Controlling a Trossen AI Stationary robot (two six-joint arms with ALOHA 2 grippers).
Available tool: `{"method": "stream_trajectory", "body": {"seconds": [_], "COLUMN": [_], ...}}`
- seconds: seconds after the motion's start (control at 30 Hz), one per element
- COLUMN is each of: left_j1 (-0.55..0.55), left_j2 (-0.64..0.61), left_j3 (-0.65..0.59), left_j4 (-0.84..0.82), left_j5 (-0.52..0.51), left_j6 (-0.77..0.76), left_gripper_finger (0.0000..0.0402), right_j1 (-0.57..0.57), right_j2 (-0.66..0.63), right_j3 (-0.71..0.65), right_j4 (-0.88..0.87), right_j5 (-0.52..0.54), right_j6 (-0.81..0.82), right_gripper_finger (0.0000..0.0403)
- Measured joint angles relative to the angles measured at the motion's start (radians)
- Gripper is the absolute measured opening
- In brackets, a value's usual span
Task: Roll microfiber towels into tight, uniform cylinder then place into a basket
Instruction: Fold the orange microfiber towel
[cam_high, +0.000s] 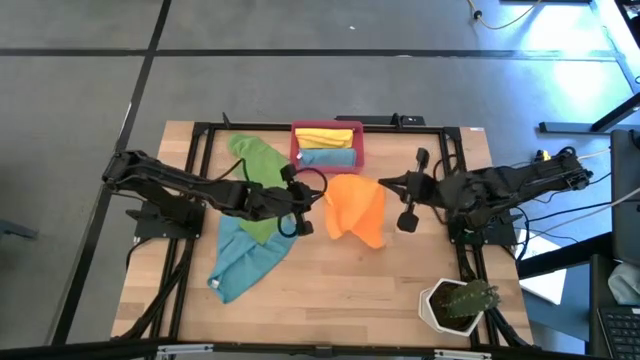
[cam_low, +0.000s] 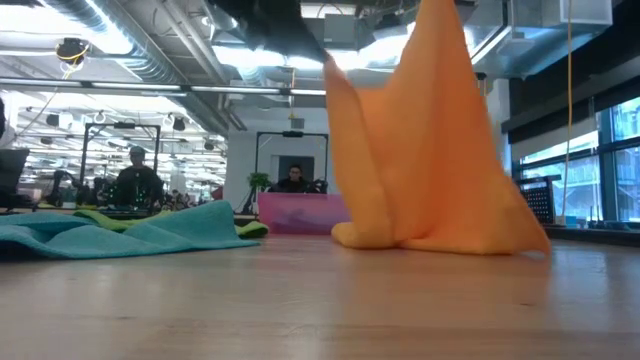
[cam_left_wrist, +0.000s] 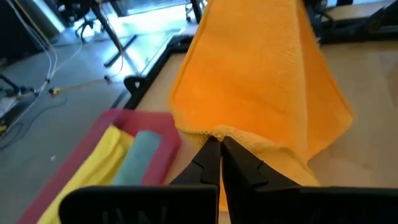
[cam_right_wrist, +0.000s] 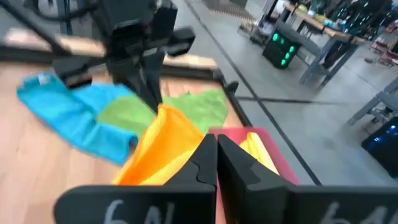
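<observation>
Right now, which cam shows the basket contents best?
High view: the basket is seen from above, with a yellow and a teal roll inside. Left wrist view shows it partly, behind the orange towel. Low view shows only its side; right wrist, one corner.

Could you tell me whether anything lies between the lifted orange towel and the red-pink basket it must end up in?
Nothing visible does. The orange towel, pinched by both pincers, hangs just in front of the basket, with only bare table between.

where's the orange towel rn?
High view: orange towel mid-table, just in front of the basket, lifted by both grippers; green towel on its left.
</observation>
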Motion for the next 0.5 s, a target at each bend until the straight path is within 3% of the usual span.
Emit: {"method": "stream_trajectory", "body": {"seconds": [0.37, 0.5], "left_j1": [0.018, 0.016], "left_j2": [0.031, 0.031], "left_j3": [-0.007, -0.007], "left_j4": [0.004, 0.004], "left_j5": [0.0, 0.0], "left_j6": [-0.032, -0.032], "left_gripper_finger": [0.0, 0.0], "right_j1": [-0.025, -0.056], "right_j2": [0.091, 0.109], "right_j3": [-0.001, -0.001], "right_j4": [-0.024, -0.032], "right_j5": [-0.001, -0.073], "right_j6": [-0.004, -0.002], "right_gripper_finger": [0.0004, 0.0004]}}
